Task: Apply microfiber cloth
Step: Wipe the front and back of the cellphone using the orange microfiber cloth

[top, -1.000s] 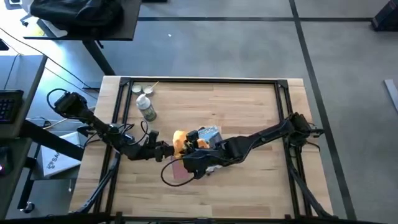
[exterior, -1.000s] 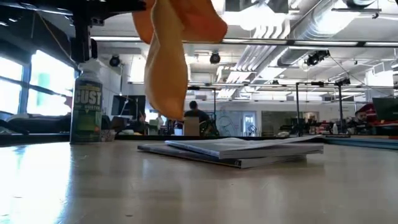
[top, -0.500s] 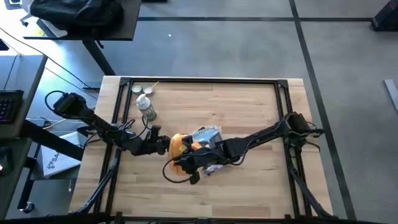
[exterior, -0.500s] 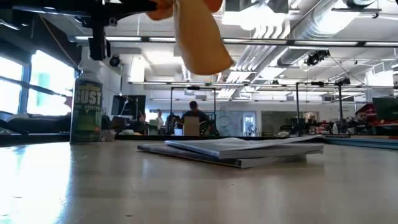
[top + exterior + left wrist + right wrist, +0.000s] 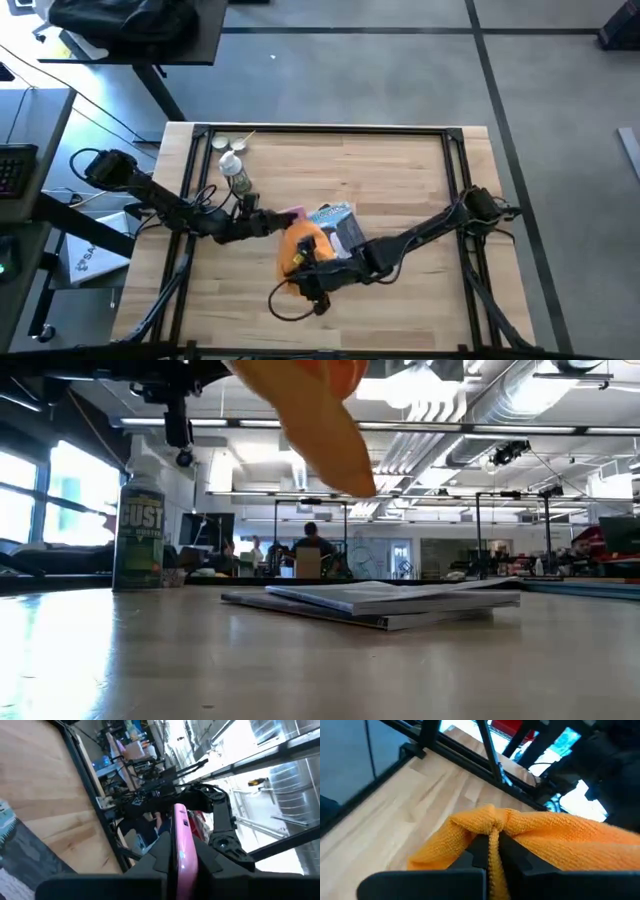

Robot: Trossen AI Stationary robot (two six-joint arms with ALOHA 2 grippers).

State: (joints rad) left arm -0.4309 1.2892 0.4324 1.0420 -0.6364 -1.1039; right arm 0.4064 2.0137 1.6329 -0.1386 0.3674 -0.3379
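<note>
While the right hand [image 5: 492, 851] pinches the microfiber cloth [image 5: 298, 245] above mid-tabletop [image 5: 400, 180], the left hand [image 5: 180, 862] clamps a pink phone [image 5: 180, 837] beside it. Such a thin pinch could let the cloth slide free during wiping, I judge.

On my table [image 5: 400, 180], upper left: one spray can [image 5: 238, 176] standing upright, two small round lids [image 5: 231, 145] beside it. Centre: one blue-grey printed packet [image 5: 335, 216]. Low view: stacked flat booklets [image 5: 380, 600], can upright at left.
</note>
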